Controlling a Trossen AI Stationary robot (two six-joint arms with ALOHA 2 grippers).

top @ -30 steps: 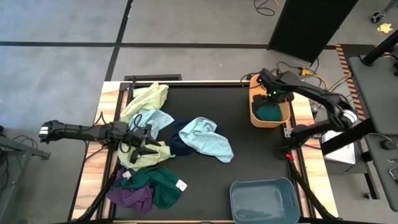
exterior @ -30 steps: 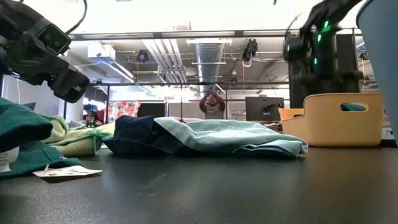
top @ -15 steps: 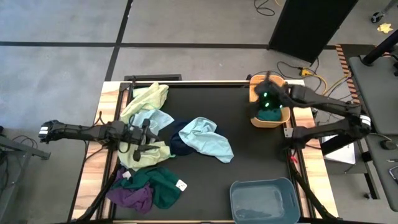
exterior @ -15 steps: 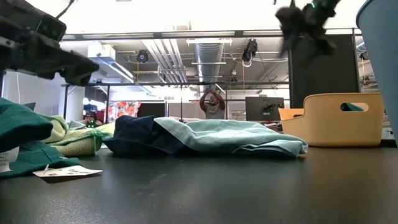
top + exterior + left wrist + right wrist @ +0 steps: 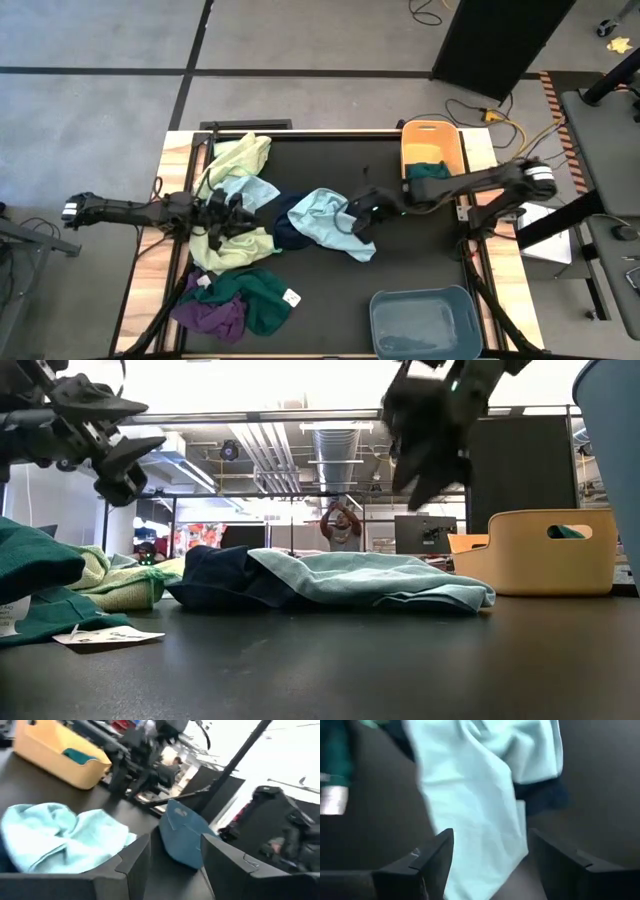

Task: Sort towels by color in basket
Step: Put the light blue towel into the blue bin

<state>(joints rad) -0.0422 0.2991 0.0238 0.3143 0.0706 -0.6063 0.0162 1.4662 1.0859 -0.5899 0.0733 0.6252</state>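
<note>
**Q:** What are your two grippers doing?

**A:** Your right gripper (image 5: pixel 362 213) is hovering over the middle of the black table (image 5: pixel 420 260) with its fingers (image 5: pixel 427 862) spread apart and nothing between them. It is hanging directly above the light blue towel (image 5: pixel 335 222), which is filling most of the right wrist view. Your left gripper (image 5: pixel 232 214) is sitting out at the table's left side, fingers (image 5: pixel 135 862) also spread and holding nothing, above a pale yellow-green towel (image 5: pixel 235 247).

**Q:** Where are the towels lying?

**A:** The light blue towel is lying crumpled at the table's centre, overlapping a navy towel (image 5: pixel 285 226) that is peeking out on its left. A second pale yellow-green towel (image 5: pixel 240 158) is lying at the far left corner, with another light blue towel (image 5: pixel 246 192) just beside it. Nearer the front left, a teal green towel (image 5: pixel 255 297) is bunching up against a purple towel (image 5: pixel 210 316), which is sitting at the table's edge.

**Q:** And the baskets?

**A:** A tan basket (image 5: pixel 431 133) is standing at the far right edge, and something teal green, probably a towel, is lying inside it; the low view is showing only a sliver through the handle hole. A blue-grey basket (image 5: pixel 425 322) is sitting at the front right, well apart from the towels.
</note>
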